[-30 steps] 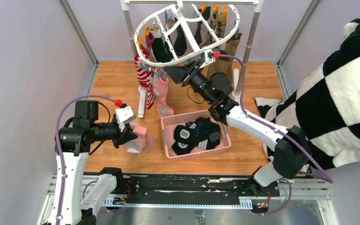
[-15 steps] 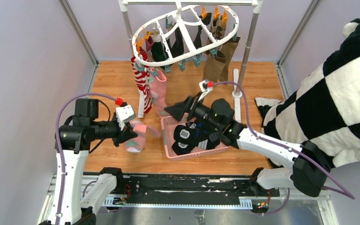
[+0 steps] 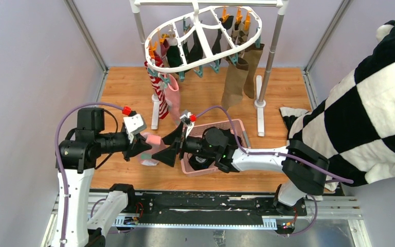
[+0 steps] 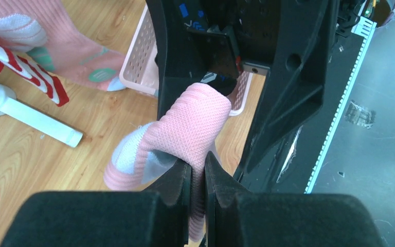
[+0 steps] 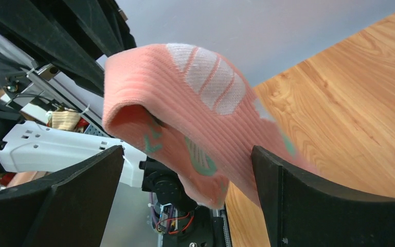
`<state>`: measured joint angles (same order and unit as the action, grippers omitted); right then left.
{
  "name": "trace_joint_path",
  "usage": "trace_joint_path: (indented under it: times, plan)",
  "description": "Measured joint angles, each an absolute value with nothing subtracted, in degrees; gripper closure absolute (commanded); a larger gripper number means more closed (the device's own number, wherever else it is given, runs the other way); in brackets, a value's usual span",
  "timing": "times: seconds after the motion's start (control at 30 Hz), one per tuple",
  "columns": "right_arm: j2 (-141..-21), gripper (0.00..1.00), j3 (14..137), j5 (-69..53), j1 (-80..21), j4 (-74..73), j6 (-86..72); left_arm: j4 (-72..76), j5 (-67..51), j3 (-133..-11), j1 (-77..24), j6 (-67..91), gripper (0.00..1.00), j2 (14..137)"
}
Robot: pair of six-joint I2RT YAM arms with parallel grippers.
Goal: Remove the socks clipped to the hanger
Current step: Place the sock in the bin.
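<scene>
The white hanger (image 3: 201, 37) hangs at the back from the grey rack. Clipped socks dangle under it: a red-white striped one (image 3: 157, 86), a pink one (image 3: 173, 99), brown ones (image 3: 235, 82) and dark ones (image 3: 175, 55). At the front left, my left gripper (image 3: 142, 147) (image 4: 198, 171) is shut on a loose pink sock (image 3: 153, 149) (image 4: 186, 127) held above the floor. My right gripper (image 3: 167, 147) (image 5: 187, 157) stands wide open, one finger on each side of that same sock (image 5: 200, 110).
A pink slotted basket (image 3: 240, 126) (image 4: 145, 62) with black socks (image 3: 201, 162) sits under my right arm. The rack's pole (image 3: 272, 51) and white feet (image 3: 259, 102) stand behind. A large black-and-white checked plush cloth (image 3: 380, 103) fills the right side.
My right arm came down from the hanger and swung left to the pink sock, its jaws opening wide. The hanger swung back level. My left gripper stayed put.
</scene>
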<state>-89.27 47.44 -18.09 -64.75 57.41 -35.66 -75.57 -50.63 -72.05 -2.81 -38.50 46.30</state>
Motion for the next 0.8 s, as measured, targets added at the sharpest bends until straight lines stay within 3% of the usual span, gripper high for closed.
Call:
trace_joint_path:
  times: [0.07, 0.17, 0.27, 0.33, 0.37, 0.47, 0.5, 0.53, 0.8]
  plan:
    - [-89.95, 0.0, 48.4, -18.41, -65.47, 57.34, -34.06, -75.57, -50.83, -72.34, -2.81, -38.13, 0.97, 45.87]
    - [-89.95, 0.09, 49.43, -18.44, -66.04, 57.49, -31.88, -75.61, -51.11, -72.49, -2.81, -37.71, 0.94, 45.1]
    - [-89.95, 0.34, 50.57, -18.44, -66.37, 56.62, -30.06, -75.59, -51.48, -72.66, -2.81, -37.5, 0.93, 44.88]
    - [-90.08, 0.61, 52.18, -18.52, -66.61, 54.98, -28.99, -75.57, -51.83, -72.77, -2.81, -37.34, 0.89, 44.97]
    - [-90.32, 0.74, 53.19, -18.87, -66.74, 54.37, -28.82, -75.59, -51.92, -72.88, -2.81, -37.36, 0.79, 44.99]
    - [-90.48, 0.96, 54.65, -20.95, -67.33, 52.53, -28.03, -74.59, -50.72, -73.65, -2.74, -37.67, 0.14, 45.39]
    - [-90.39, 0.97, 54.68, -20.88, -67.57, 51.64, -27.46, -74.37, -50.59, -74.15, -2.63, -37.45, 0.03, 45.52]
    - [-90.37, 0.97, 54.68, -20.78, -67.57, 50.41, -27.18, -74.54, -50.83, -74.59, -2.79, -37.23, 0.01, 45.63]
    - [-80.73, 0.98, 47.83, -16.67, -66.89, 40.49, -24.64, -75.2, -47.33, -80.77, -2.87, -34.11, 0.0, 49.45]
